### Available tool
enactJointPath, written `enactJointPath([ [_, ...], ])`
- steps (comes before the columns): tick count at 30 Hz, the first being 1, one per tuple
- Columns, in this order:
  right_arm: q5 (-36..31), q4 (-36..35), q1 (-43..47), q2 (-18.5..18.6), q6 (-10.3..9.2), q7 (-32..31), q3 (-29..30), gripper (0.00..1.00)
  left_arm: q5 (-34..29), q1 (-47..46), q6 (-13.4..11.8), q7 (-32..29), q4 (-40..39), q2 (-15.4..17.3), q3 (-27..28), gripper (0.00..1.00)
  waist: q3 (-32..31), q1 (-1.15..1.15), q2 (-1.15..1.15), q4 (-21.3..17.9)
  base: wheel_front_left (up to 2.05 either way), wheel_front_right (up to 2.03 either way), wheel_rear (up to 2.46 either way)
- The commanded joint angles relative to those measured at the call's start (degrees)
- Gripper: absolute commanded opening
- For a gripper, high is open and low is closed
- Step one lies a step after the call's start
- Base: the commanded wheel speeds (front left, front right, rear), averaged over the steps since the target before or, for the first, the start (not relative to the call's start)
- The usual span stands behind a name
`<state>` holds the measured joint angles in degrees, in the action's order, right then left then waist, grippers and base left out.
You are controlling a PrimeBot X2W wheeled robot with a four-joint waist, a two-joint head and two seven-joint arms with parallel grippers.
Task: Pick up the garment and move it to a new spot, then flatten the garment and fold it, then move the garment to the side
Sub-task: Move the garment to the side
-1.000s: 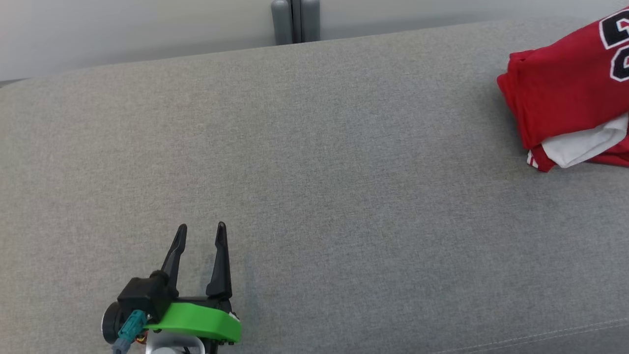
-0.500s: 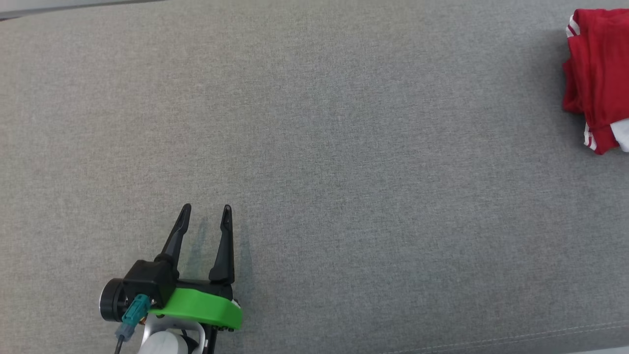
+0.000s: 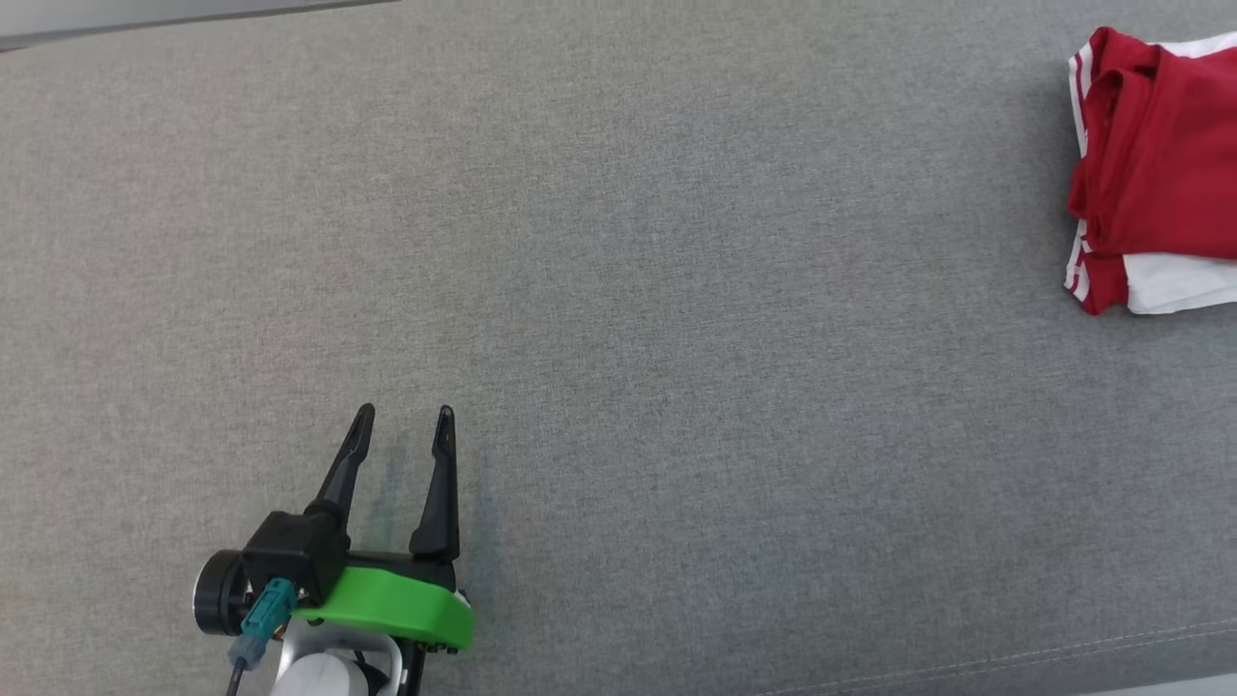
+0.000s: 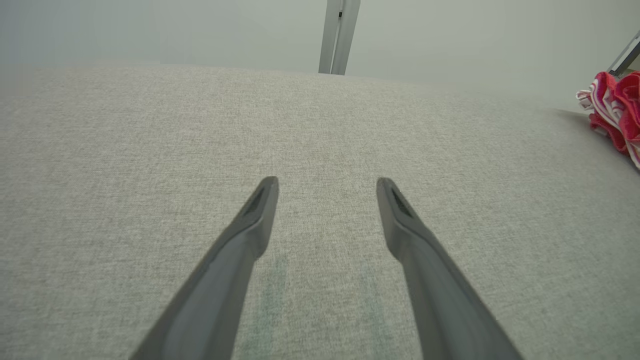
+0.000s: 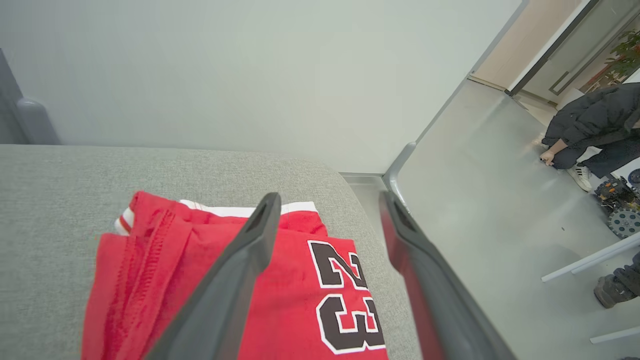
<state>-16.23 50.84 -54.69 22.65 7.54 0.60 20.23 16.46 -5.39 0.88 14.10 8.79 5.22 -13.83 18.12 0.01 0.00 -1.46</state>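
Grey woven cloth covers the bench [image 3: 676,290], with a stitched seam along its near edge and a pale wall behind.

At the lower left of the head view, the left tool [image 3: 405,414] has its two dark fingers apart with nothing between them. In its own wrist view the left tool [image 4: 327,185] is low over bare cloth and points toward a grey post [image 4: 339,35] at the wall.

The garment [image 3: 1160,164] lies folded on the bench, well off to the right of the left tool and cut by the picture's edge. It is a red jersey with thin white stripes along its hems, and a white layer shows under the red at its near side. From the left wrist it is a crumpled red and white bundle [image 4: 612,110] at the far right.

The right tool [image 5: 330,197] is spread wide and grips nothing. The garment [image 5: 290,290] lies below it, mostly under and left of its left finger, near the bench's end. Its top face carries a black 23 outlined in white, and the left fold shows a stitched edge. I cannot tell whether the fingers touch the cloth.

Beyond the right tool, a person [image 5: 585,130] in dark clothes crouches on the grey floor [image 5: 475,165].
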Motion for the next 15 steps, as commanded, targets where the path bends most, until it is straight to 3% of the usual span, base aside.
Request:
enactJointPath([
  [1, 0.75, 0.47, -0.74, -0.63, -0.11, 1.13, -0.93, 1.0, 0.01, 0.14, -0.28, -0.13, -0.06, 0.52, 0.04, 1.0, -1.52, -0.01, 0.0, -0.76, 0.0, 0.0, 0.0],
  [11, 8.12, 1.84, 1.74, -7.88, -0.11, 9.62, -11.39, 1.0, 2.01, -0.33, -1.12, 0.5, 0.68, 0.97, 2.54, 1.0, -8.87, -0.01, 0.0, -1.25, 0.0, 0.0, 0.0],
  [15, 11.94, 0.61, 4.47, -10.84, -0.11, 12.05, -15.66, 1.0, 3.27, -0.38, -2.54, 0.84, 1.89, 0.39, 5.23, 1.0, -11.44, -0.01, 0.0, -1.15, 0.0, 0.0, 0.0],
])
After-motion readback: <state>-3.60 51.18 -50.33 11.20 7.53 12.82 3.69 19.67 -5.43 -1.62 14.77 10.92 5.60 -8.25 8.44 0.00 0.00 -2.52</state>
